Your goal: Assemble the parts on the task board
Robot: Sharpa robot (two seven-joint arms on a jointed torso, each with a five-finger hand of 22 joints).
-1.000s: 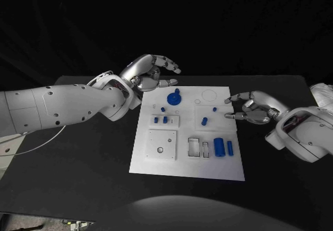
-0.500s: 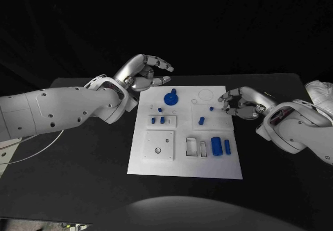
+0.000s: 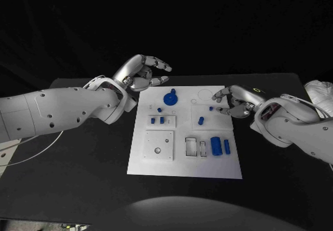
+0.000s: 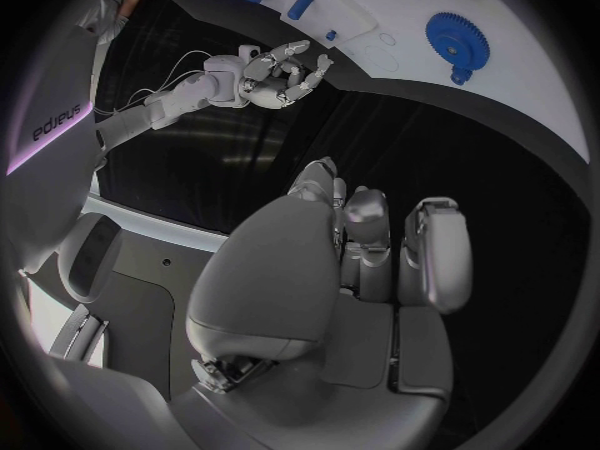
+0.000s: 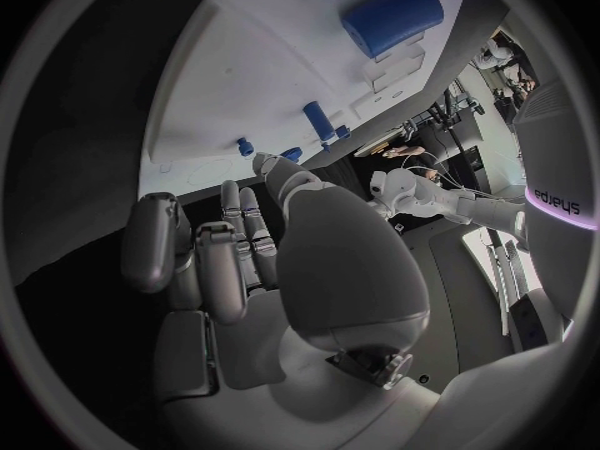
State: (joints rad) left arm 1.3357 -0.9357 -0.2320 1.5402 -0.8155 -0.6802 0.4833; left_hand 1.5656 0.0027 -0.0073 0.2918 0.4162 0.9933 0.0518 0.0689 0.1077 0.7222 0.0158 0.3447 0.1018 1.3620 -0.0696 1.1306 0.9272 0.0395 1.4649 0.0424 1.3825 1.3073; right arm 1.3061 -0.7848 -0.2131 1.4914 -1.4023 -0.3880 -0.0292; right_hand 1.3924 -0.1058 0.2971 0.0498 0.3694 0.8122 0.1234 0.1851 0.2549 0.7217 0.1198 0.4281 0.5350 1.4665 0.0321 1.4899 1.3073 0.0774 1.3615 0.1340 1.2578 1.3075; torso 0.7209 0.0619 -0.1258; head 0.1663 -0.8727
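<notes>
The white task board (image 3: 182,163) lies in the middle of the black table. On it are a blue gear (image 3: 172,99), several small blue pegs (image 3: 161,120), a blue peg (image 3: 202,121) and two blue cylinders (image 3: 216,145). My left hand (image 3: 144,72) hovers off the board's far left corner, fingers loosely bent and apart, holding nothing. My right hand (image 3: 232,102) is at the board's far right edge, fingers partly curled with nothing visible in them. The left wrist view shows the left hand (image 4: 363,260), the gear (image 4: 450,35) and the right hand (image 4: 281,70). The right wrist view shows the right hand (image 5: 275,260) and a cylinder (image 5: 394,18).
A white square plate (image 3: 160,143) and rectangular slots (image 3: 193,146) sit on the board's near half. A white object (image 3: 319,91) lies at the table's right edge. A pale cable (image 3: 42,144) trails off the left side. Black table surface surrounds the board.
My right hand has moved in to the board's far right edge and its fingers have opened a little. My left hand has drawn slightly away from the board's corner.
</notes>
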